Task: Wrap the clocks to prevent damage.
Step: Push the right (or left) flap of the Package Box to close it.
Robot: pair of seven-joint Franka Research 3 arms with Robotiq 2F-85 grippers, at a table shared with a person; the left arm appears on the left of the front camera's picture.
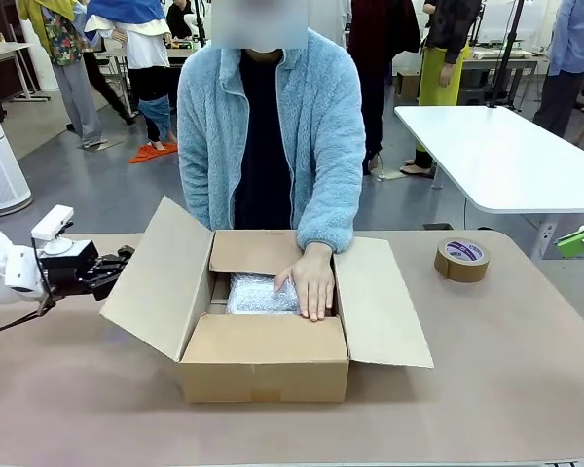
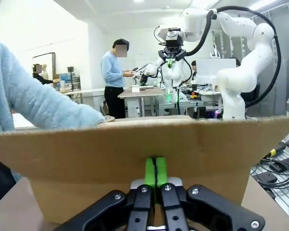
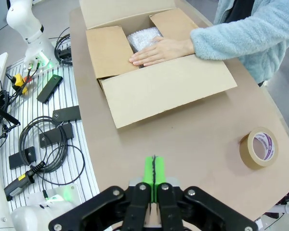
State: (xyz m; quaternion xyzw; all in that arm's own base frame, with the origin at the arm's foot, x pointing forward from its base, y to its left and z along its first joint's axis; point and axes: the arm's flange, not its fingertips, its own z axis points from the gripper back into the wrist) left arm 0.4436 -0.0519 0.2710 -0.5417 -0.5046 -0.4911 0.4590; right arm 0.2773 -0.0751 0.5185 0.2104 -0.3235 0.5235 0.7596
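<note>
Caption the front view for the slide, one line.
Person's hand rests on a bubble-wrapped bundle inside the open cardboard box; a tape roll sits on the table to its right.

An open box (image 3: 159, 91) sits on the bench (image 3: 197, 144). Inside the box, a hand (image 3: 159, 50) rests on a bubble-wrapped bundle (image 3: 142, 38). Tape (image 3: 259, 148) lies well apart from the box. The right pincer (image 3: 154, 166), pads together, hovers apart from the box.

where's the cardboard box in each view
Front view: cardboard box at the table's centre, flaps open.
Left wrist view: its brown side spans the middle of the picture.
Right wrist view: top centre, seen from above.
Shared landmark: the person's light blue sleeve at the box.
</note>
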